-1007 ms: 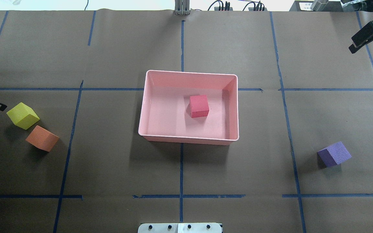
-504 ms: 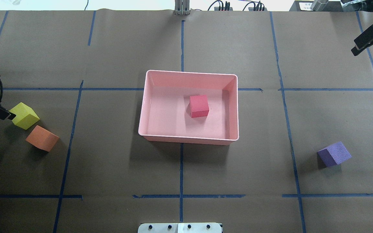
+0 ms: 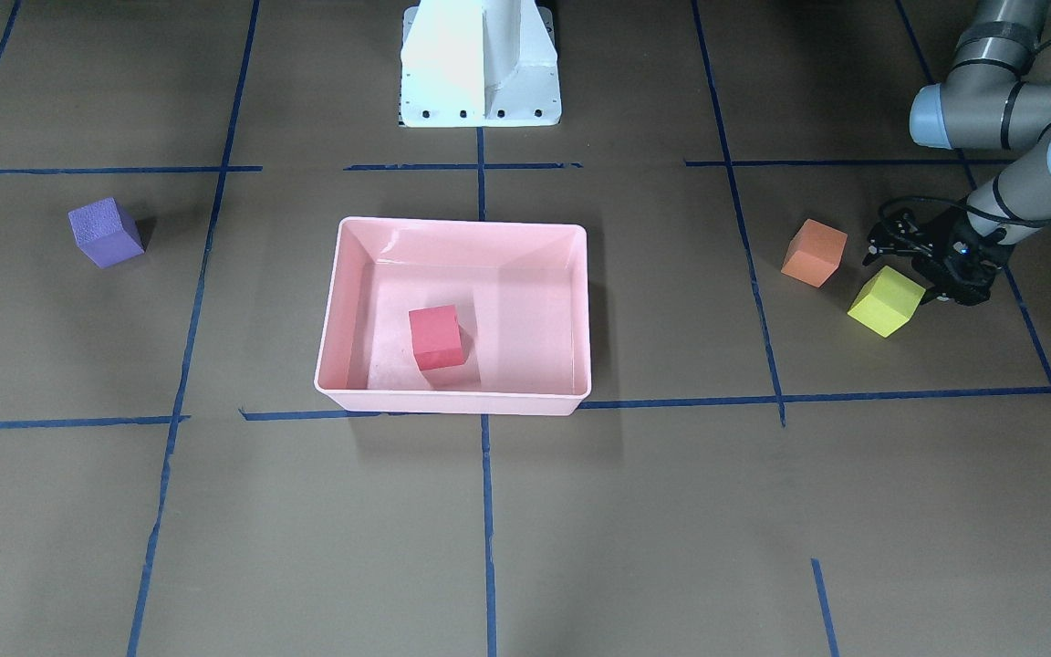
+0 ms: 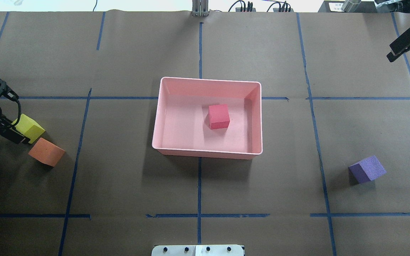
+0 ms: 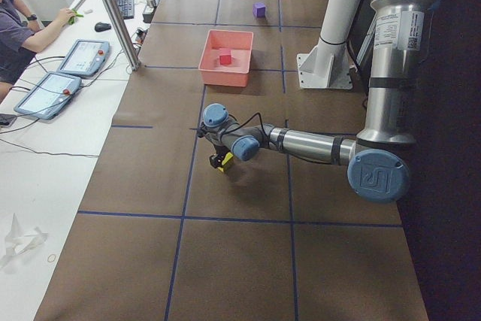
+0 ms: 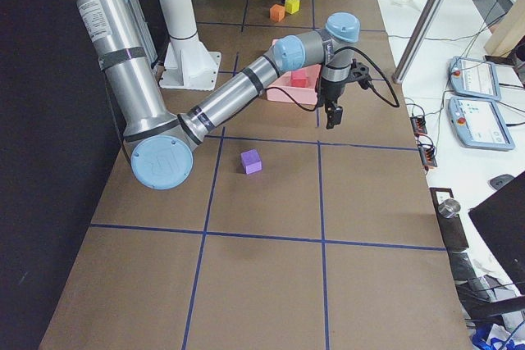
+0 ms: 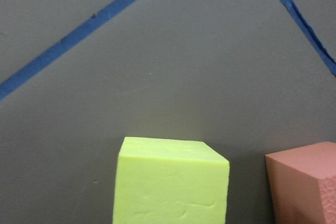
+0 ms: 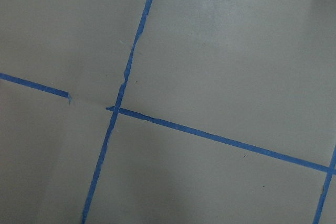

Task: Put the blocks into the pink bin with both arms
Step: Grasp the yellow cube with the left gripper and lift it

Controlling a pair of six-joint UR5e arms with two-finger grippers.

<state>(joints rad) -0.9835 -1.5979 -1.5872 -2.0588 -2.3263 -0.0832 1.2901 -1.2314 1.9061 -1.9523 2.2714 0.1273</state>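
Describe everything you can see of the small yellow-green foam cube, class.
The small yellow-green foam cube is matte, sharp-edged, with faint creases on one face. It rests flat on the brown paper table, on the robot's left, turned skew to the blue tape lines. An orange foam cube lies close beside it, not touching. The black left gripper overlaps one corner in the overhead view; whether it touches cannot be told.

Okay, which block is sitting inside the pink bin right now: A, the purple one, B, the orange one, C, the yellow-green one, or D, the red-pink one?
D: the red-pink block lies on the floor of the pink bin, the only block within its walls.
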